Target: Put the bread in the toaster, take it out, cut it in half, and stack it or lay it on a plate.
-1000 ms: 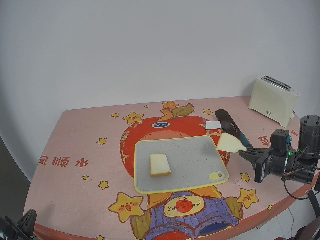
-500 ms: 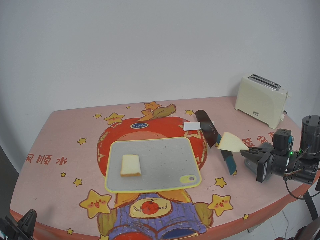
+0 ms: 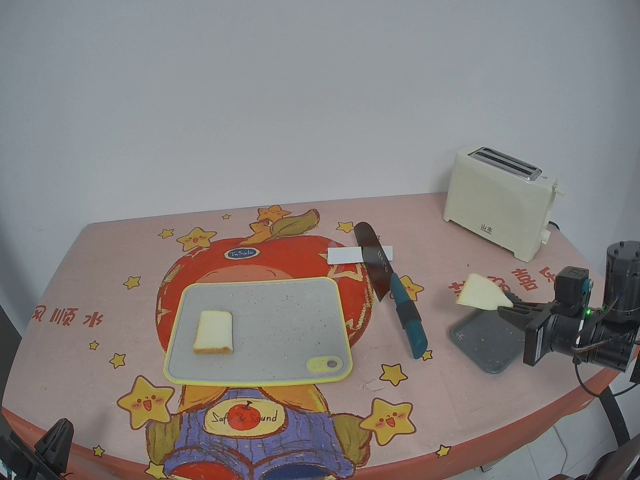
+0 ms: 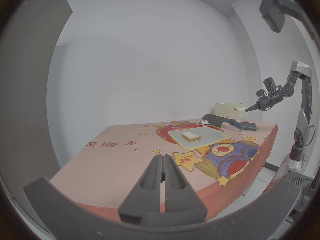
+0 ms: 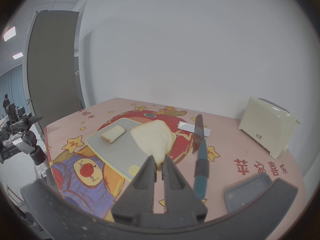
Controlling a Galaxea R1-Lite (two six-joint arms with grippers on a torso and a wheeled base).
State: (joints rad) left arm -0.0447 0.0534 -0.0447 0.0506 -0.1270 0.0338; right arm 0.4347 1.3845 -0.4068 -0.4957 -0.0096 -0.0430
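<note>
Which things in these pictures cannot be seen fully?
Head view, toaster: slot insides hidden by its own walls.
Head view, plate: one corner covered by right claw.
Right wrist view, bread slice: gripped edge hidden between the claw's fingers.
Head view, white card: part covered by knife blade.
Head view, left claw: cut off by bottom edge.

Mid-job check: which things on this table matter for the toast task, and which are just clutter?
Job: bread slice in right gripper, bread piece on cutting board, knife, toaster, grey plate.
Lying about: white card under the knife blade.
</note>
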